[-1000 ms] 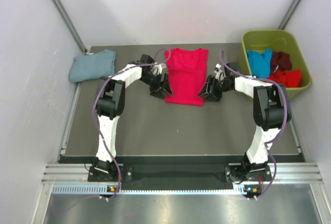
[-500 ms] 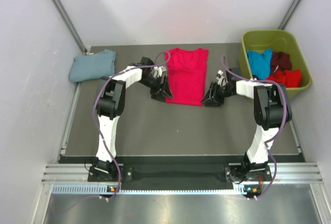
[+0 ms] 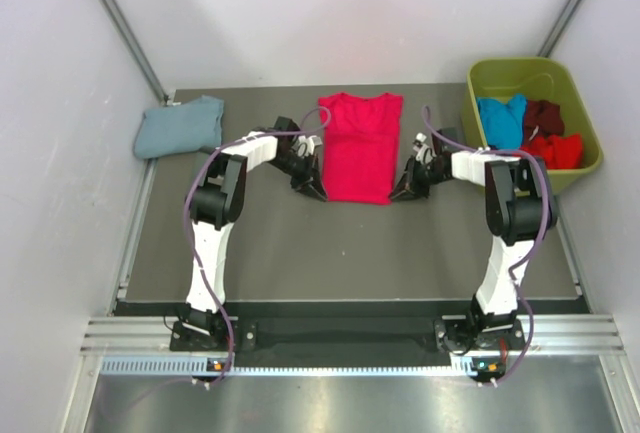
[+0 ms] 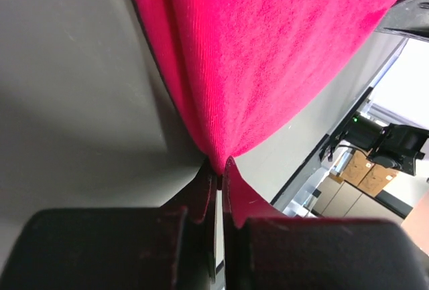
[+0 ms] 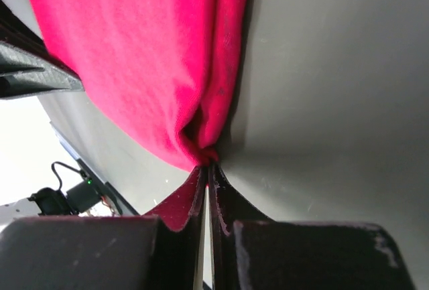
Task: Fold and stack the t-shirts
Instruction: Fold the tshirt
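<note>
1. A moment ago both claws stood open. Now the left claw [image 4: 216,169] is clamped on the near-left hem corner of the bright crimson cotton t-shirt [image 3: 358,148], and the right claw [image 5: 206,168] on the near-right corner.
2. The shirt lies flat between and beyond them on the dark table [image 3: 350,253].
3. With both corners held, I'd say the hem can be lifted for a fold.
4. Out beyond the left claw waits a folded dusty blue-grey t-shirt [image 3: 180,125].

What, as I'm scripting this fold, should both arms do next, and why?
Probably lift the near hem and carry it toward the collar: the left gripper and right gripper are each shut on a near corner of the red t-shirt, which lies flat, sides folded in.
</note>
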### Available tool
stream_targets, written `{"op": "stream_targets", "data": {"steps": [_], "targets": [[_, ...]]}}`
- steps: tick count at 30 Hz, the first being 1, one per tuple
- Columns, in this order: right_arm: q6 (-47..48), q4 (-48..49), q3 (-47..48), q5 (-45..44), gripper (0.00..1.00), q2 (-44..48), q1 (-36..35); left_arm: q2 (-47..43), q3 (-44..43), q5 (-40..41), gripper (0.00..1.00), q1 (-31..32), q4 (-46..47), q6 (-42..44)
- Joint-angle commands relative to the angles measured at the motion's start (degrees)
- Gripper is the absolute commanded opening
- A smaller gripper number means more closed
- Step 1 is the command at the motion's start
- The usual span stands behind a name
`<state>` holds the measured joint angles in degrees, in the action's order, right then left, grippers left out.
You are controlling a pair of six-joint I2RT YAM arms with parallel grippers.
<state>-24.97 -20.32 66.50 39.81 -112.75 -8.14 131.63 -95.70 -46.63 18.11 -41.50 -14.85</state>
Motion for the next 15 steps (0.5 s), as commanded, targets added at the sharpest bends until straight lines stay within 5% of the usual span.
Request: {"op": "stream_targets", "data": {"steps": [1, 9, 15], "targets": [[1.59, -0.07, 0.39, 0.26, 0.00, 6.48, -0.56, -2.87, 1.66, 0.41, 0.00, 0.26, -0.16, 1.14], [1.77, -1.74, -5.67, 3.43, 0.00, 18.25, 0.76, -12.18, 6.83, -1.00, 0.00, 1.57, -1.13, 4.21], [0.27, -1.48, -12.88, 4.92, 0.00, 28.08, 1.64, -23.16, 11.93, 5.66, 0.00, 7.01, -1.22, 8.25]]}}
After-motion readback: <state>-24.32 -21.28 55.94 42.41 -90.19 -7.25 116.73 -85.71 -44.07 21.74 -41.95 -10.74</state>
